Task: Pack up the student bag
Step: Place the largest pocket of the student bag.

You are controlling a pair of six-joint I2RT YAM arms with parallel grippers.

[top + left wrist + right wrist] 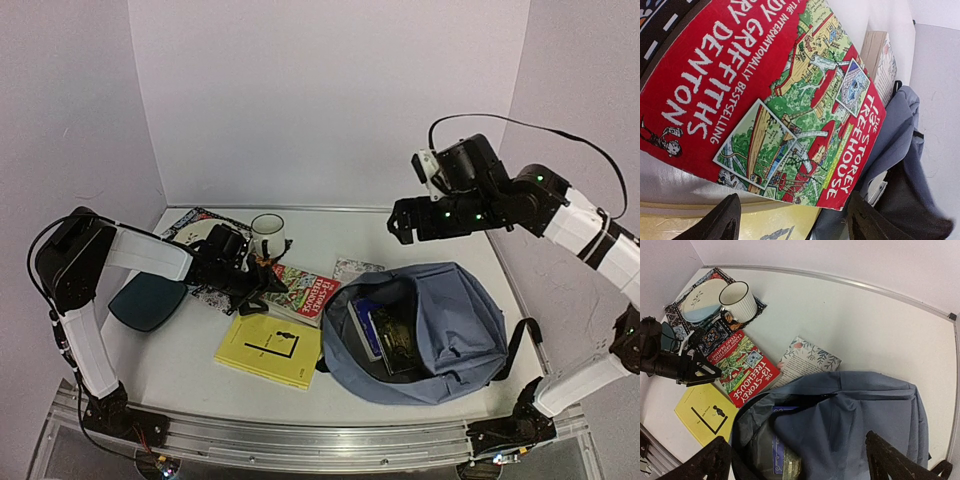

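The soft blue-grey fabric student bag (pixel 440 320) lies flat on the right half of the white table (pixel 330 230), its main zip gaping toward the left, with a blue-covered book (pixel 366 325) and a darker one inside. The right gripper (pixel 797 440) hangs above the bag, its fingers spread wide with nothing between them. The left gripper (pixel 795 210) is low over the glossy red paperback (pixel 300 290) (its cover reads "13-Storey Treehouse"), jaws also apart and gripping nothing. That book's corner overlaps a thin yellow book (pixel 268 348) nearer the arms. Behind it stands a white ribbed mug (pixel 267 235), beside a pale round plate (pixel 702 300) on a patterned mat. A floral-printed booklet (pixel 807 362) touches the bag's far edge.
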